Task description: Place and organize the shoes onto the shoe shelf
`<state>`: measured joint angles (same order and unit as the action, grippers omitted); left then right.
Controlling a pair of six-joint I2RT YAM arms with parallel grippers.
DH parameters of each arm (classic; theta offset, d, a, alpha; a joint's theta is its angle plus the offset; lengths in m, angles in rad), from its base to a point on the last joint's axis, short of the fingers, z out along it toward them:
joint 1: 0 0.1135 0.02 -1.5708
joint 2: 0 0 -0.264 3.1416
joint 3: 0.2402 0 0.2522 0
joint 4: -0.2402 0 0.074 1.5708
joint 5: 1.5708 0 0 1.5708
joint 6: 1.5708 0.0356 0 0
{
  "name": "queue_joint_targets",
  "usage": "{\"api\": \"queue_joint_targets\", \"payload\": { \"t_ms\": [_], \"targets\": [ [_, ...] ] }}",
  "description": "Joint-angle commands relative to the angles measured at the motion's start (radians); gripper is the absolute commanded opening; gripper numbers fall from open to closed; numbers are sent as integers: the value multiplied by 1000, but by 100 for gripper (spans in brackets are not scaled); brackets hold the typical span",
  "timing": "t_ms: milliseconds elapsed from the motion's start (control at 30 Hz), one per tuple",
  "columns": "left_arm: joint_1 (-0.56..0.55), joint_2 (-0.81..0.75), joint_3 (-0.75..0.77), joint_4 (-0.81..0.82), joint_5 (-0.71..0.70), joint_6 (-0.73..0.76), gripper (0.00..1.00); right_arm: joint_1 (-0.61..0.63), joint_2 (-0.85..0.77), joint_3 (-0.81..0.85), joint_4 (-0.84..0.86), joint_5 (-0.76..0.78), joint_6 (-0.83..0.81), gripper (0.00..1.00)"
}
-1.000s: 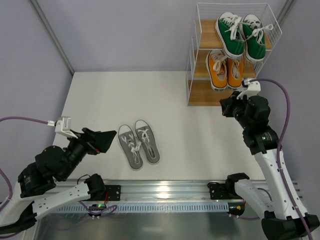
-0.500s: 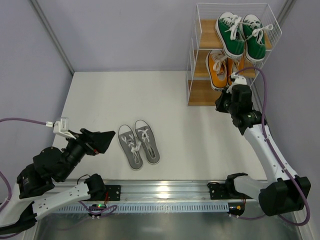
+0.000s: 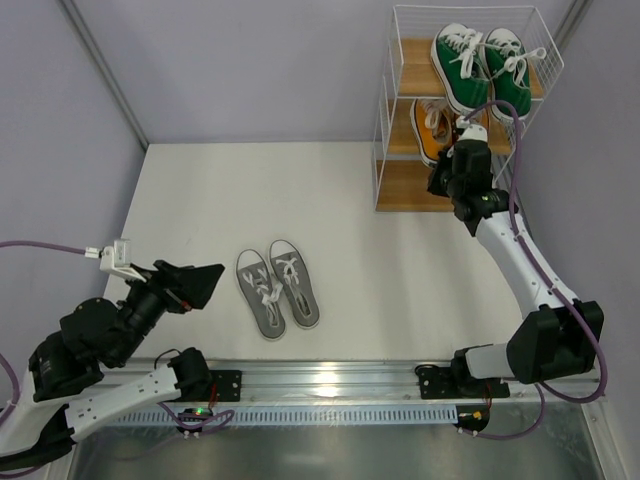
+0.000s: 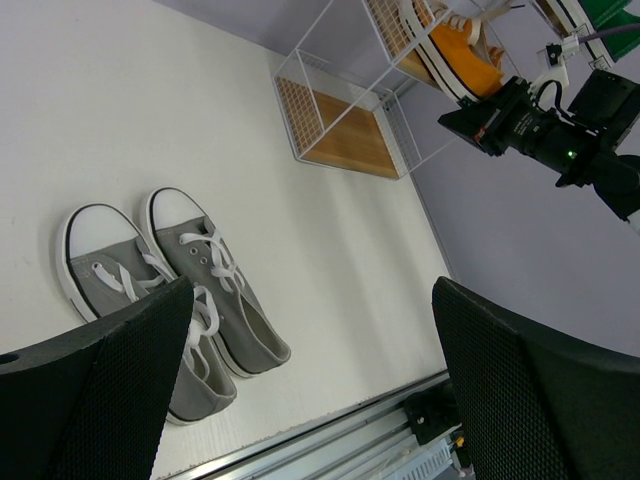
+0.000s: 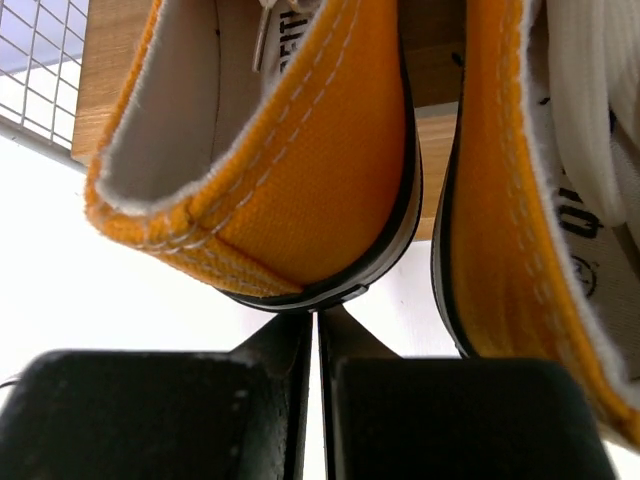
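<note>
On my top view the right arm has swung in since a second ago. Then its gripper hung just in front of the shoe shelf (image 3: 405, 188); now the right gripper (image 3: 440, 182) is up against the front of the middle tier, at 1 o'clock. My right wrist feed shows the right gripper (image 5: 318, 325) with its fingers pressed together, only a hairline slit between them, and their tips touching the heel of one orange shoe (image 5: 300, 150). It holds nothing. The orange pair (image 3: 430, 120) sits on the middle board, its heels hidden under the arm in the top view. The green pair (image 3: 480, 65) is on the top board, as before.

The left gripper (image 3: 195, 283) has barely shifted, hanging at 8 o'clock. Its fingers (image 4: 90, 400) are spread wide and empty. The grey pair (image 3: 277, 288) lies unmoved on the table at 6 o'clock, side by side, toes pointing away from me, just beside that gripper. The bottom board is bare wood.
</note>
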<state>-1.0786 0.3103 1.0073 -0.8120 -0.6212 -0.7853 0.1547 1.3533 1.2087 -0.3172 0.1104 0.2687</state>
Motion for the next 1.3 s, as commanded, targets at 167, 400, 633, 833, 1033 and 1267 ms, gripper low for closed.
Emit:
{"api": "queue_joint_targets", "payload": {
  "t_ms": [167, 400, 633, 833, 1033, 1267],
  "targets": [
    [-1, -22, 27, -29, -34, -2, 100, -1, -107, -89, 81, 3, 23, 4],
    [-1, -25, 17, -23, -31, 4, 100, -1, -365, -271, 55, 50, 10, 4],
    [-1, -10, 8, 2, -9, 14, 100, -12, -378, -294, 30, 115, -39, 4],
    [-1, -20, 17, -13, -9, 9, 100, -67, -273, -253, 61, 75, -63, 4],
    [-1, -42, 28, -42, -28, 3, 100, -124, -211, -202, 87, 40, -88, 4],
    [-1, -40, 31, -47, -34, 12, 100, -139, -122, -146, 110, 6, -106, 4]
  ]
}}
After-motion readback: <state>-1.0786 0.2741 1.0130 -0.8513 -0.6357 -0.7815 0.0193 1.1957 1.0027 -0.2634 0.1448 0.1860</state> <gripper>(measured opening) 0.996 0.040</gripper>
